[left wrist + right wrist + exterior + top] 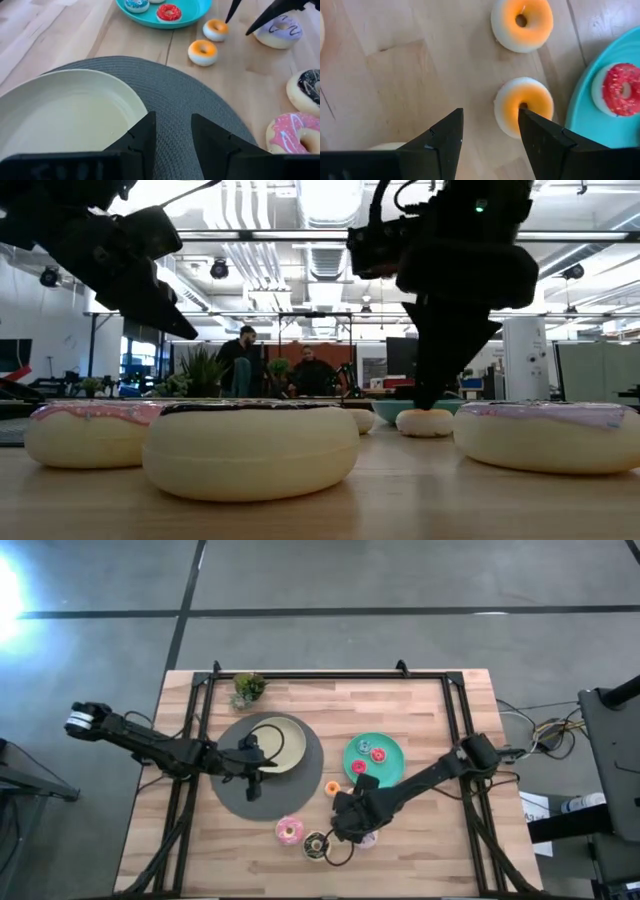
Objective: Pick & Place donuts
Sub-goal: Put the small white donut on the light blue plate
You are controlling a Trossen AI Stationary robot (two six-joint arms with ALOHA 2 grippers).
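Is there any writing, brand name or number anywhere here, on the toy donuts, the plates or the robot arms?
No text can be read in any view.
Pink donut, chocolate donut and lilac donut: icing only, no lettering.
Teal plate and beige plate: plain.
Left gripper and right gripper: dark, no label showing.
Room behind the table in the low view: any signs there are too blurred to read.

Eight donuts are seen, all lying flat. The pink donut [294, 134], the chocolate donut [309, 90] and the lilac donut [279, 31] are spread on the bare wood. Two orange minis [203, 51] [216, 29] lie close together, apart, near the teal plate [200, 10]. Two red minis [169, 12] and a blue-iced mini [136, 4] rest on that plate.
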